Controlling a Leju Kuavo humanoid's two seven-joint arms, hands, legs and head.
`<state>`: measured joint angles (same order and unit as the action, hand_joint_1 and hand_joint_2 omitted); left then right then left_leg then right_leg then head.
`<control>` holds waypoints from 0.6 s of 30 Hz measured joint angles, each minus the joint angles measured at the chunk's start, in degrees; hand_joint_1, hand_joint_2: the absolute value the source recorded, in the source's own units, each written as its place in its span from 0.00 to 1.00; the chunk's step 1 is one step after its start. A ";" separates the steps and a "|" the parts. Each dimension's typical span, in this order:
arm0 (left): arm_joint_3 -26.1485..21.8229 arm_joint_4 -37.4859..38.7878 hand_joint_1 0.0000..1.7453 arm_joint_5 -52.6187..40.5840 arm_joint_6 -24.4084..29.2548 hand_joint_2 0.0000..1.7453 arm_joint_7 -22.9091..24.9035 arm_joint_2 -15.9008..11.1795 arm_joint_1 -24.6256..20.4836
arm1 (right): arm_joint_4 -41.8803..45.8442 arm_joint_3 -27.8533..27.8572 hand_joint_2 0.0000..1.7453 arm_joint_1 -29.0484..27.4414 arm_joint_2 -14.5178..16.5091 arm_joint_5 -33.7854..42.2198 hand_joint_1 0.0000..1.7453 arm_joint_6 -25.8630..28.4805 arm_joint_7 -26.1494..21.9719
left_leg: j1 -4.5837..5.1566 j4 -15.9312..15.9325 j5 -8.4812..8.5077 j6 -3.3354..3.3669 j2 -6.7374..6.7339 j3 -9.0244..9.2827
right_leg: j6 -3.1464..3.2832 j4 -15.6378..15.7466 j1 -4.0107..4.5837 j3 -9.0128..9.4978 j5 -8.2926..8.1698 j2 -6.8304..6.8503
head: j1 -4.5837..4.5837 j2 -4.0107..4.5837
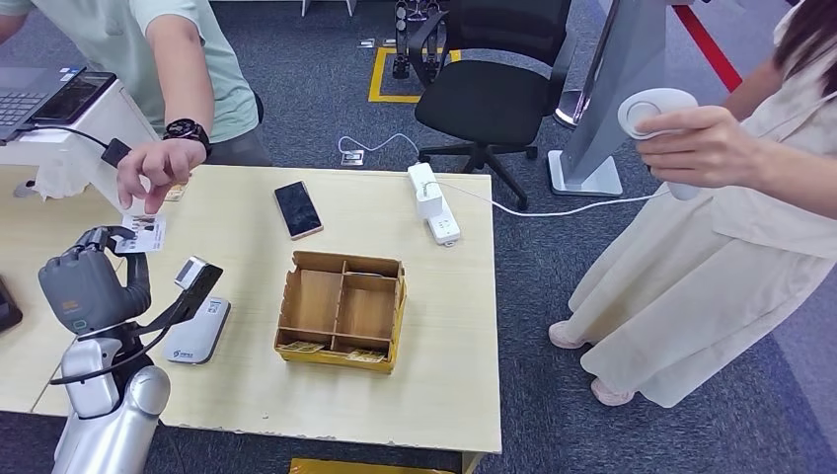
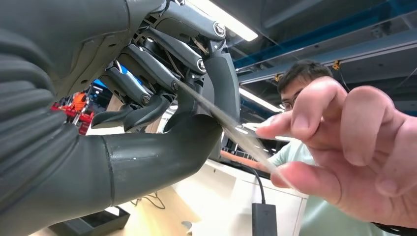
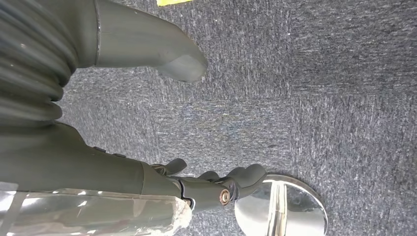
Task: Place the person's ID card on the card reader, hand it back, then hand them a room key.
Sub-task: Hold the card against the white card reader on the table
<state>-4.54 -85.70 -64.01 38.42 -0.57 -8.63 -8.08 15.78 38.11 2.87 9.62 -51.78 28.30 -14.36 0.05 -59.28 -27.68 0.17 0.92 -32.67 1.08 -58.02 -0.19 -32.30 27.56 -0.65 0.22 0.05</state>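
Left hand (image 1: 94,286) pinching ID card (image 1: 144,234) with person's hand (image 1: 156,173); right hand (image 3: 196,184) empty, fingers apart.

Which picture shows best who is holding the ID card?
The left wrist view. There the card shows edge-on, pinched between the left hand's fingers and also gripped by the person's hand. The head view shows the card's face between both hands, but small. The right wrist view shows carpet and the right hand hanging with nothing in it.

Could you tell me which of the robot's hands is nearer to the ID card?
The left. The left hand holds the ID card together with a person's hand; the right hand hangs over the carpet, away from the table.
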 joint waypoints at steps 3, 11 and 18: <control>0.07 0.00 1.00 1.66 -0.07 1.00 -0.02 -0.01 0.21 | 0.00 0.23 1.00 -0.04 0.00 0.00 0.00 0.02 0.10 | 0.00 0.00 0.00 0.00 0.00 0.00 | 0.00 0.00 0.00 0.00 0.00 0.00 | 0.00 0.01; 0.22 0.00 1.00 8.97 -0.51 1.00 -1.58 -0.02 0.96 | 0.00 0.53 1.00 -0.31 0.00 -0.04 0.00 0.09 0.15 | 0.00 0.00 0.00 0.00 0.00 0.00 | 0.00 0.00 0.00 0.00 0.00 0.00 | 0.01 0.01; 0.23 0.00 1.00 11.65 -1.33 1.00 -2.08 -0.28 1.02 | 0.00 0.72 1.00 -0.32 0.00 -0.21 0.00 0.06 0.15 | 0.00 0.00 0.00 0.00 0.00 0.00 | 0.00 0.00 0.00 0.00 0.00 0.00 | 0.01 -0.01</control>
<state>-4.31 -85.70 -52.36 37.09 -2.64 -8.92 -7.06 15.78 38.83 2.55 9.62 -51.99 28.36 -14.21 0.05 -59.28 -27.68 0.17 0.92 -32.67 1.08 -58.02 -0.19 -32.30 27.55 -0.65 0.22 0.05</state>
